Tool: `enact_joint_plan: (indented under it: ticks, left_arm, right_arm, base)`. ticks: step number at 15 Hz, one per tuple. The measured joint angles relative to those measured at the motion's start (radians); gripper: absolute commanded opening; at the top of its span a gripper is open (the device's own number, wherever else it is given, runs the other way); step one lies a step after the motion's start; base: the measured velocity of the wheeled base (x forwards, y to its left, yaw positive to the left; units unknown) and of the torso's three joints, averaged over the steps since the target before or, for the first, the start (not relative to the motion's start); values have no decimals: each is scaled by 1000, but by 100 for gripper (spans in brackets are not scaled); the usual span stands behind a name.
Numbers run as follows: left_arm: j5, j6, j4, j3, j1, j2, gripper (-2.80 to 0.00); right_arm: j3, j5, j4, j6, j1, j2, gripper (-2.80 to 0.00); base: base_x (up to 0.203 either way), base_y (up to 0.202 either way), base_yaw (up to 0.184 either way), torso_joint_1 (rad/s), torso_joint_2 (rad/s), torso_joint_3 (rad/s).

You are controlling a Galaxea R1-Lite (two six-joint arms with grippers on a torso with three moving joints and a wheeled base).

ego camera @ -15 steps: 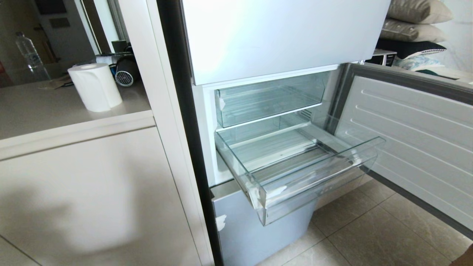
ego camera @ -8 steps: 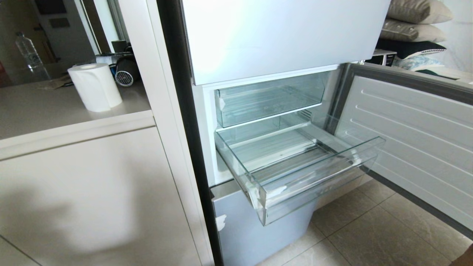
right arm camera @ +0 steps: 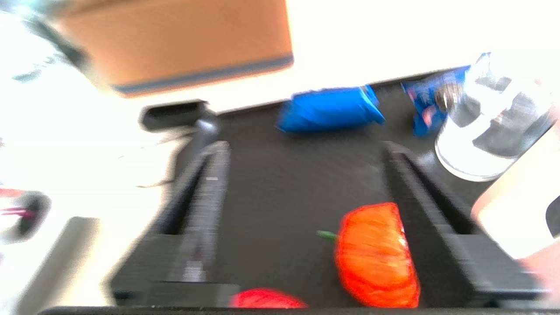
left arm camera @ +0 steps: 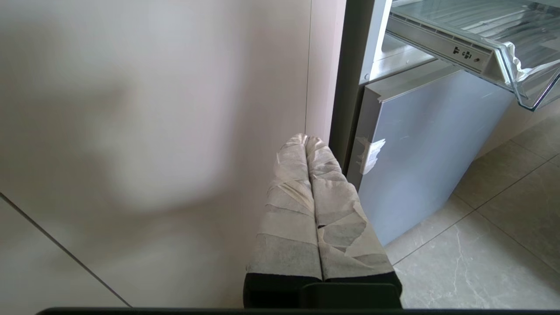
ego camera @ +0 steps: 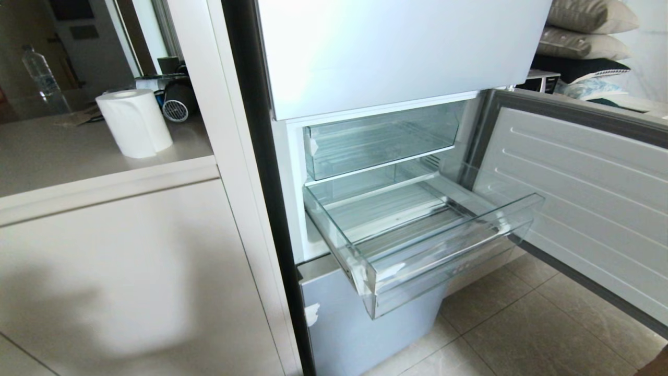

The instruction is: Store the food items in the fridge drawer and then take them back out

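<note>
Nothing's budged around the fridge drawer (ego camera: 417,230). Right gripper (right arm camera: 306,210) hovers spread wide over an orange food item (right arm camera: 376,253): light, squashy, best pinched across its ribbed middle.

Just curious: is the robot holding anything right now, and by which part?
Nothing. The right gripper is open over an orange food item; the left gripper is shut, empty.

Supporting surfaces and the items resting on them.
A roll of paper towel (ego camera: 134,123) stands upright near the front edge of the beige counter (ego camera: 62,156). On the dark surface (right arm camera: 284,188) lie an orange food item (right arm camera: 375,256), a red food item (right arm camera: 267,299), two blue packets (right arm camera: 328,108) near its far edge, and a clear bottle (right arm camera: 490,122).
</note>
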Motion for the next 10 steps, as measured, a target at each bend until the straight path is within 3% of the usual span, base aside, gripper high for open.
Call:
enact_joint_plan:
  ticks: [4, 6, 8, 10]
  left_arm:
    - [0, 0, 0, 0, 0, 0, -280]
    - [0, 0, 0, 0, 0, 0, -280]
    - [0, 0, 0, 0, 0, 0, -280]
    - [0, 0, 0, 0, 0, 0, -280]
  right_arm:
    - [191, 42, 3, 7, 51, -279, -280]
    - [318, 51, 3, 8, 136, -436, -280]
    - [442, 19, 3, 7, 336, -583, -280]
    - [530, -81, 7, 7, 587, -693, -280]
  base:
    - [0, 0, 0, 0, 0, 0]
    - [0, 0, 0, 0, 0, 0]
    - [0, 0, 0, 0, 0, 0]
    - [0, 0, 0, 0, 0, 0]
